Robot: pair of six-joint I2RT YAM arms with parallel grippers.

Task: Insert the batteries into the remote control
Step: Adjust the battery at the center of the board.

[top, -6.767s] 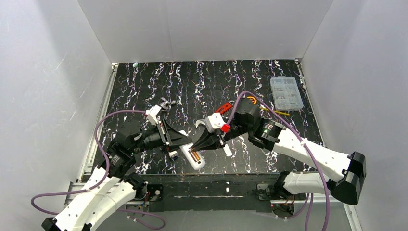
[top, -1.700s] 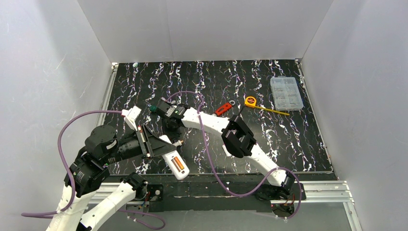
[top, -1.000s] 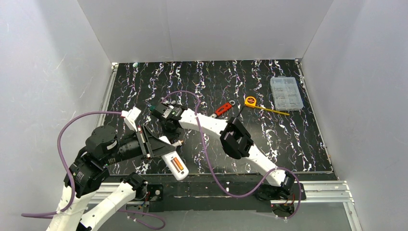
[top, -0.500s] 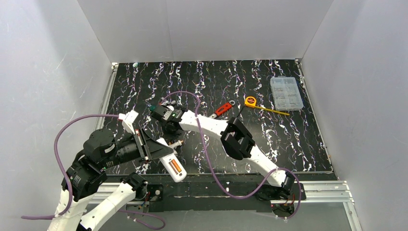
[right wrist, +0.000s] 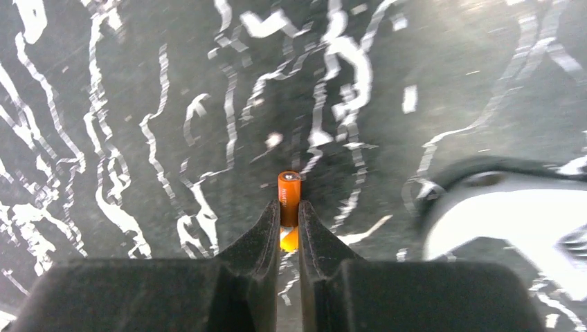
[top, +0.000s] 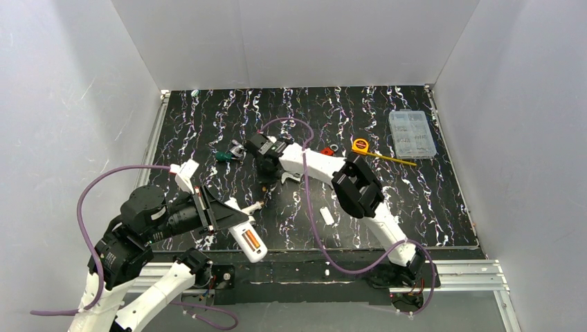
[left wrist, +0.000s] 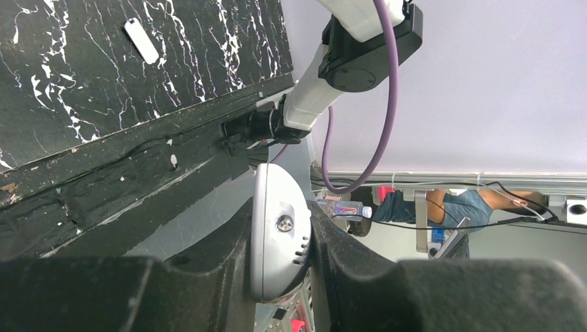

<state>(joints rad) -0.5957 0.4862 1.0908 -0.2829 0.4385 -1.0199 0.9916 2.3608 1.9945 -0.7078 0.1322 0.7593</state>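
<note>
Desk (top: 415, 200) carries the rest. Left pincer (left wrist: 280, 232) is clamped across the remote (top: 242, 234) at the near desk edge, recess up. The remote's long axis runs out from that pincer's tips toward near-right. One seated cell (top: 253, 242) shows orange in the recess.

Right pincer (right wrist: 289, 214) is closed on a battery (right wrist: 289, 190), gripped at its rear end. Its long axis is in line with the fingers, free end ahead of the tips.

The remote lies near-left of the right pincer, apart. My read of the next move: right arm carries the battery over and turns it parallel to the seated cell; left only braces.
</note>
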